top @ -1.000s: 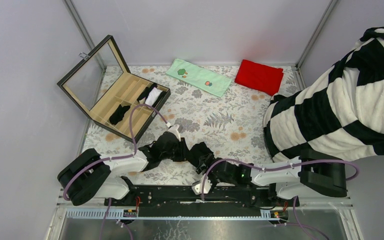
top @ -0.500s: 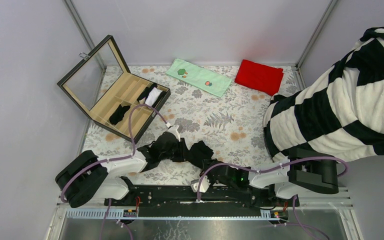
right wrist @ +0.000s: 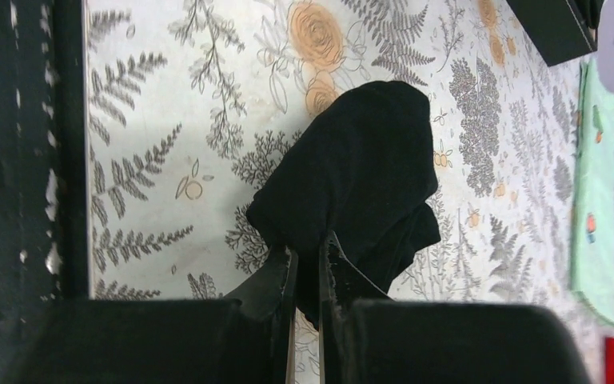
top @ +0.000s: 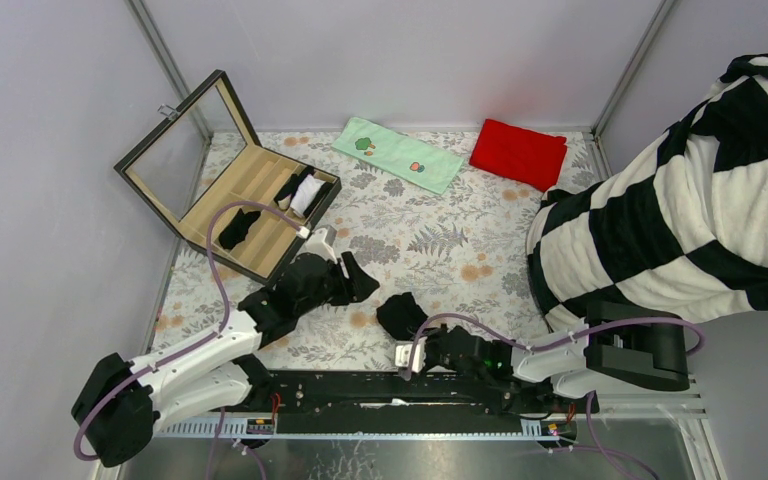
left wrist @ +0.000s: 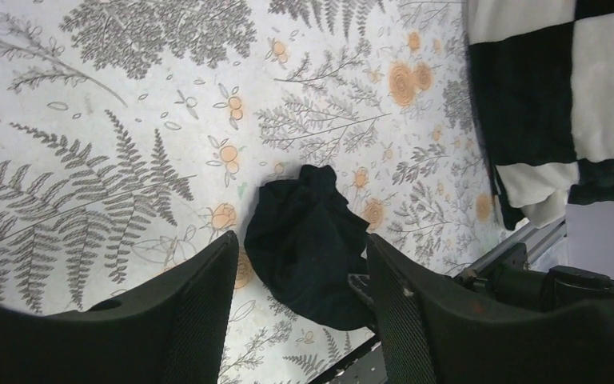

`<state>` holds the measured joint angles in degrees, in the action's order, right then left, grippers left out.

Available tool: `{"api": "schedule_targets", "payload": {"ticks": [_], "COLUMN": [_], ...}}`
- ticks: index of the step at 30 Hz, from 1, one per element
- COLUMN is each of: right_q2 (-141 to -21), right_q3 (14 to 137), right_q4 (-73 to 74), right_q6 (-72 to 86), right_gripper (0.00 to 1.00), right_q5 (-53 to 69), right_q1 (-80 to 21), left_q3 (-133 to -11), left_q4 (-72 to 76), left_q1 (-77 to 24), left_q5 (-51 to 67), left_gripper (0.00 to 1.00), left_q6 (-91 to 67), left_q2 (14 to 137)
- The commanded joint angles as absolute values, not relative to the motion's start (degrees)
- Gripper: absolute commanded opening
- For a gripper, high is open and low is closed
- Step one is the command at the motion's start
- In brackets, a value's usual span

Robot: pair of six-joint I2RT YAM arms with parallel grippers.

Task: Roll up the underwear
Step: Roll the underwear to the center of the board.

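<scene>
A bench (top: 440, 240) covered in a fern-and-flower print carries an open wooden box (top: 245, 180) at its far left, a green towel (top: 398, 154) and a red cloth (top: 518, 153) along the far edge, a black-and-white checkered blanket (top: 680, 210) heaped on the right, and bundled black underwear (top: 402, 312) near the front.

The right gripper (right wrist: 308, 245) covers one edge of the underwear (right wrist: 360, 160)
</scene>
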<state>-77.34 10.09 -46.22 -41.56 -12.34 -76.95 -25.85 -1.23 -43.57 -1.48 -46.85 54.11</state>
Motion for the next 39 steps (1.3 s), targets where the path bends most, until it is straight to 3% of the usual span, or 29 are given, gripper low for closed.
{"api": "schedule_targets", "payload": {"ticks": [1, 22, 30, 39], "right_q2": [-78.24, -91.55, -91.84, -92.24], "right_q3": [8.39, 2.29, 4.02, 5.39], "right_q4": [-59.67, -90.95, -87.2, -84.28], "right_q6": [-26.75, 7.01, 5.67, 4.11], "right_gripper": [0.0, 0.0, 0.0, 0.0], "right_q5": [-11.53, -29.25, -27.82, -28.09], "right_q1": [-77.52, -77.52, -77.61, -77.6], "left_q3": [-26.2, -19.81, -21.31, -21.54], "left_q4": [-5.08, 7.82, 11.58, 14.15], "left_q1": [-43.15, -43.22, -43.32, -45.22], "left_q5": [-2.66, 7.34, 8.43, 7.83], "left_gripper": [0.66, 0.72, 0.86, 0.9], "left_q6": [-46.81, -53.22, -55.26, -60.39], "left_q2": [54.04, 55.68, 61.29, 66.78]}}
